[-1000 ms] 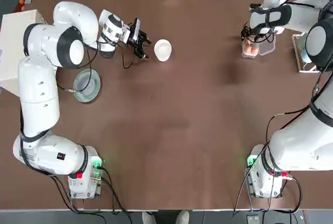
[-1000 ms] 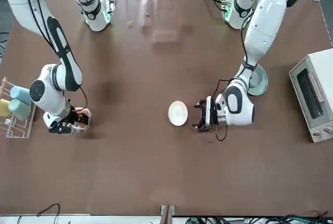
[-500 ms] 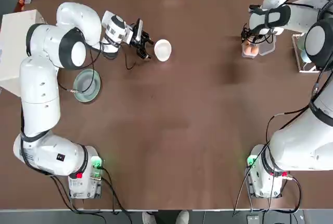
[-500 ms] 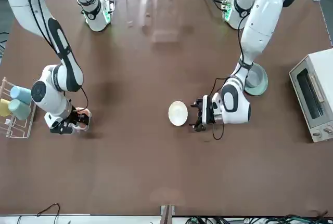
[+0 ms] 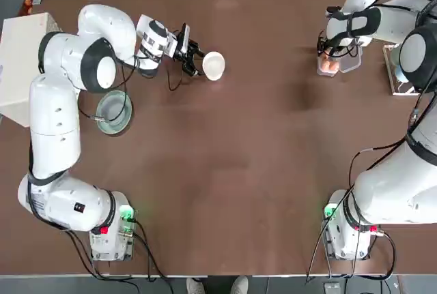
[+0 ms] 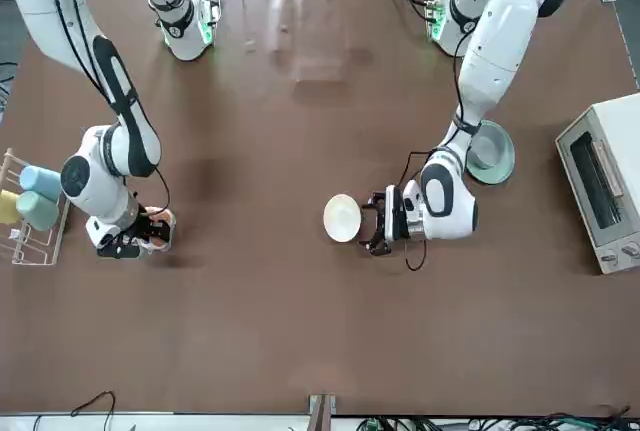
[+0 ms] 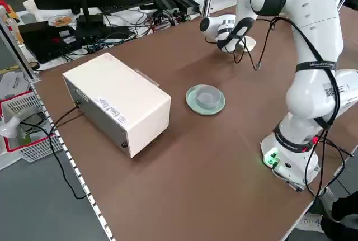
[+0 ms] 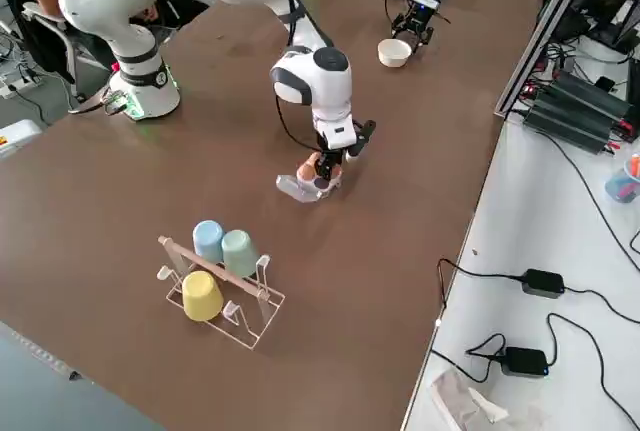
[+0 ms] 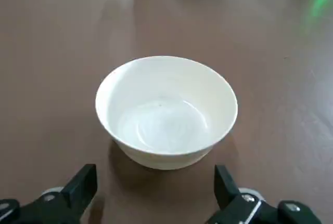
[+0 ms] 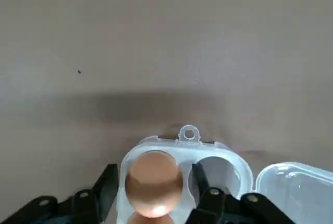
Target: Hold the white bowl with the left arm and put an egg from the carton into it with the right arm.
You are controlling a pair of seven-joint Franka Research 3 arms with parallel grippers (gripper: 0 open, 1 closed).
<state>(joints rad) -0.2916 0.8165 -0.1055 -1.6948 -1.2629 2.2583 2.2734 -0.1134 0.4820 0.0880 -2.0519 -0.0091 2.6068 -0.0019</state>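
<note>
So the left arm [image 5: 65, 96] had reached out to about 11 o'clock on the table, its left gripper [image 9: 156, 195] spread wide and level, with the white bowl [image 5: 214, 65] sitting empty just ahead of the fingers, not touched yet. Over at 1 o'clock, the right gripper [image 10: 151, 190] pointed straight down into the carton [image 10: 182, 182], lid flipped open, fingers flanking the egg [image 10: 153, 180] on both sides. Contact there? I couldn't tell. Seemed mid-squeeze to me.
</note>
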